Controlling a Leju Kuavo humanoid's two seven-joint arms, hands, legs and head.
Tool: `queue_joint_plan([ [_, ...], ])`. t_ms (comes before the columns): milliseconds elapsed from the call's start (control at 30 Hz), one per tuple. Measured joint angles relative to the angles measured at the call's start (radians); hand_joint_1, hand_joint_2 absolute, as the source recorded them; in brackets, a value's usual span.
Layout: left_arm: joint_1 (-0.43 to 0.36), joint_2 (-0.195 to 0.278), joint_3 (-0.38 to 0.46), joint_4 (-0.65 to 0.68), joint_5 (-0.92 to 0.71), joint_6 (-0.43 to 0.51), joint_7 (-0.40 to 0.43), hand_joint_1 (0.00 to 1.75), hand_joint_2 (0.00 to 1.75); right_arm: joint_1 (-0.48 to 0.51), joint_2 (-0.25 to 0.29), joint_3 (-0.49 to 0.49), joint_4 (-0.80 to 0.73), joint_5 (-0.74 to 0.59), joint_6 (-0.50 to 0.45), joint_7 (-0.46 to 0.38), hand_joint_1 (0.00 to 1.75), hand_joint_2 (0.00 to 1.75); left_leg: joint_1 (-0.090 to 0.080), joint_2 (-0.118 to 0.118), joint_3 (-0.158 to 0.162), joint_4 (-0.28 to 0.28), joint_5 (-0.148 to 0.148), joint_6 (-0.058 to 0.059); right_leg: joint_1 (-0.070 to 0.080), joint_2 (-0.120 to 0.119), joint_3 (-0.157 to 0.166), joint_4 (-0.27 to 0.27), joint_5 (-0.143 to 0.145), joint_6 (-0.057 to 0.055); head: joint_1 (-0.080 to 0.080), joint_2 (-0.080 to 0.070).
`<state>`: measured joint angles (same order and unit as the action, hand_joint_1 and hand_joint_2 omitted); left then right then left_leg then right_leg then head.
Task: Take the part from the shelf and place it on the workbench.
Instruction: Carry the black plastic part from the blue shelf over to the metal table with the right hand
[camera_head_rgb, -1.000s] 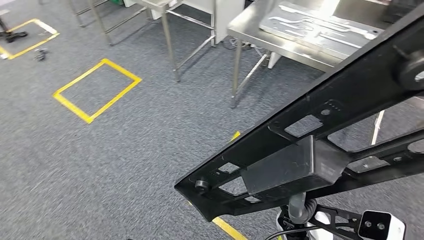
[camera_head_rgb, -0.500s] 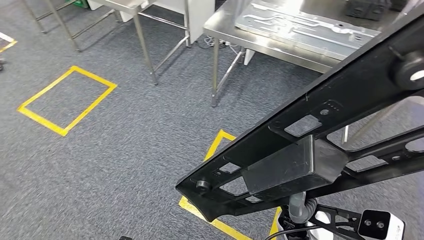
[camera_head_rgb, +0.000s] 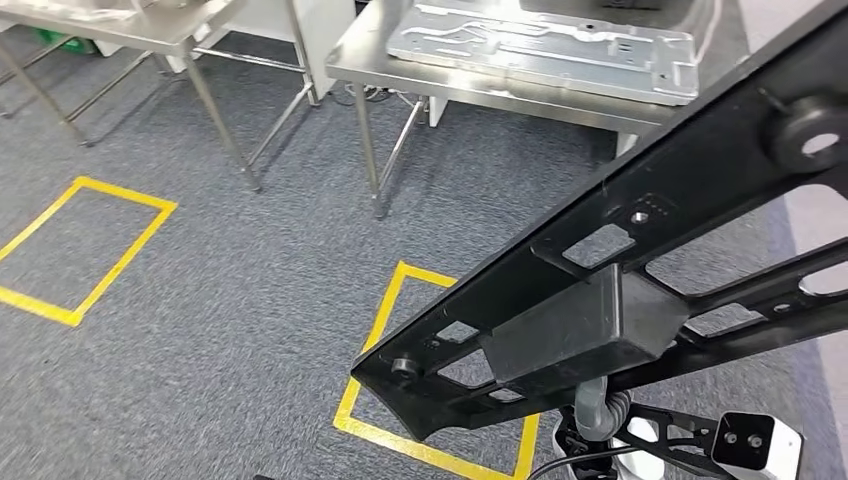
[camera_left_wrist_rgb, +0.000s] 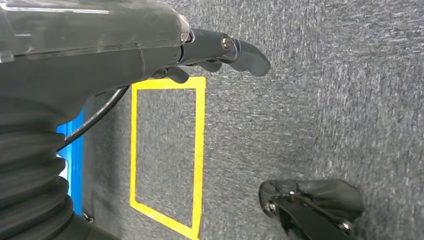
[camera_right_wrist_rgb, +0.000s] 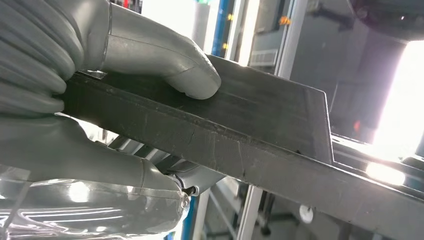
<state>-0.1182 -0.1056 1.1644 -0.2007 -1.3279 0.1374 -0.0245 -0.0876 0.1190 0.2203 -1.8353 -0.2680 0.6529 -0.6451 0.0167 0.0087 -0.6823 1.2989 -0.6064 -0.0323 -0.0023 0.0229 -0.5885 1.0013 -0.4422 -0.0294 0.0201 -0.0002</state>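
While you look down from the head view, the long black part (camera_head_rgb: 640, 250) slants across the carpet (camera_head_rgb: 230, 290) — one end low near the yellow floor square (camera_head_rgb: 440, 370), the other rising toward the steel workbench (camera_head_rgb: 480, 85), which carries a grey plate (camera_head_rgb: 540, 45). Your right hand (camera_right_wrist_rgb: 90, 100) clamps the part between thumb and fingers. Your left hand (camera_left_wrist_rgb: 150, 45) hangs above the carpet — fingers loosely extended, holding nothing.
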Motion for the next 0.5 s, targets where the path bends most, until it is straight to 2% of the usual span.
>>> queue_joint_plan([
  [33, 0.001, 0.000, 0.000, 0.000, 0.001, -0.001, 0.002, 0.00, 1.75, 0.002, 0.000, 0.000, 0.001, 0.001, -0.003, 0.000, 1.75, 1.75, 0.000, 0.000, 0.009, -0.031, 0.030, 0.001, 0.000, 0.008, 0.001, 0.002, -0.002, 0.001, 0.000, 0.000],
  [100, 0.000, 0.002, 0.002, 0.000, 0.003, -0.002, 0.005, 0.00, 1.75, 0.003, 0.000, 0.000, 0.002, 0.002, -0.008, 0.001, 1.75, 1.75, 0.000, -0.006, 0.066, -0.168, 0.105, 0.008, 0.000, 0.018, 0.004, 0.009, -0.008, 0.006, 0.000, 0.000],
  [133, -0.001, 0.003, 0.003, 0.000, 0.005, -0.002, 0.007, 0.00, 1.75, 0.004, 0.000, 0.000, 0.002, 0.002, -0.012, 0.002, 1.75, 1.75, -0.001, -0.010, 0.090, -0.227, 0.129, 0.013, 0.001, 0.022, 0.002, 0.014, -0.011, 0.010, 0.000, 0.000],
  [167, -0.002, 0.003, 0.004, 0.000, 0.006, -0.002, 0.009, 0.00, 1.75, 0.004, 0.000, 0.000, 0.002, 0.002, -0.017, 0.003, 1.75, 1.75, -0.003, -0.014, 0.104, -0.263, 0.138, 0.018, 0.001, 0.024, 0.000, 0.016, -0.015, 0.016, 0.000, 0.000],
  [267, -0.002, 0.002, 0.008, 0.000, 0.008, 0.000, 0.013, 0.00, 1.75, 0.008, 0.000, 0.000, 0.003, 0.008, -0.035, 0.006, 1.75, 1.75, -0.005, -0.014, 0.109, -0.286, 0.133, 0.039, 0.002, 0.024, -0.005, 0.031, -0.010, 0.036, 0.000, 0.000],
  [333, -0.001, 0.001, 0.008, 0.000, 0.008, 0.003, 0.015, 0.00, 1.75, 0.008, 0.000, 0.000, 0.002, 0.015, -0.044, 0.007, 1.75, 1.75, -0.002, -0.012, 0.123, -0.292, 0.131, 0.054, 0.001, 0.011, -0.019, 0.069, -0.027, 0.045, 0.004, 0.000],
  [367, -0.001, 0.000, 0.009, 0.000, 0.008, 0.004, 0.016, 0.00, 1.75, 0.008, -0.001, 0.000, 0.002, 0.018, -0.047, 0.008, 1.75, 1.75, -0.001, -0.010, 0.129, -0.293, 0.128, 0.058, -0.001, 0.003, -0.041, 0.111, -0.050, 0.048, 0.005, 0.000],
  [433, -0.001, 0.001, 0.009, 0.000, 0.008, 0.008, 0.018, 0.00, 1.75, 0.010, -0.001, 0.000, 0.003, 0.024, -0.054, 0.008, 1.75, 1.75, -0.001, -0.008, 0.136, -0.293, 0.120, 0.060, -0.006, -0.010, -0.112, 0.231, -0.104, 0.057, 0.009, 0.000],
  [467, 0.000, 0.002, 0.010, 0.000, 0.008, 0.009, 0.019, 0.00, 1.75, 0.012, -0.001, 0.000, 0.003, 0.027, -0.057, 0.009, 1.75, 1.75, -0.001, -0.007, 0.141, -0.293, 0.115, 0.058, -0.009, -0.012, -0.145, 0.278, -0.117, 0.061, 0.008, 0.000],
  [500, 0.002, 0.002, 0.010, 0.000, 0.008, 0.009, 0.020, 0.00, 1.75, 0.015, -0.001, 0.000, 0.004, 0.029, -0.060, 0.009, 1.75, 1.75, -0.001, -0.005, 0.148, -0.293, 0.109, 0.055, -0.012, -0.014, -0.164, 0.295, -0.111, 0.065, 0.009, 0.000],
])
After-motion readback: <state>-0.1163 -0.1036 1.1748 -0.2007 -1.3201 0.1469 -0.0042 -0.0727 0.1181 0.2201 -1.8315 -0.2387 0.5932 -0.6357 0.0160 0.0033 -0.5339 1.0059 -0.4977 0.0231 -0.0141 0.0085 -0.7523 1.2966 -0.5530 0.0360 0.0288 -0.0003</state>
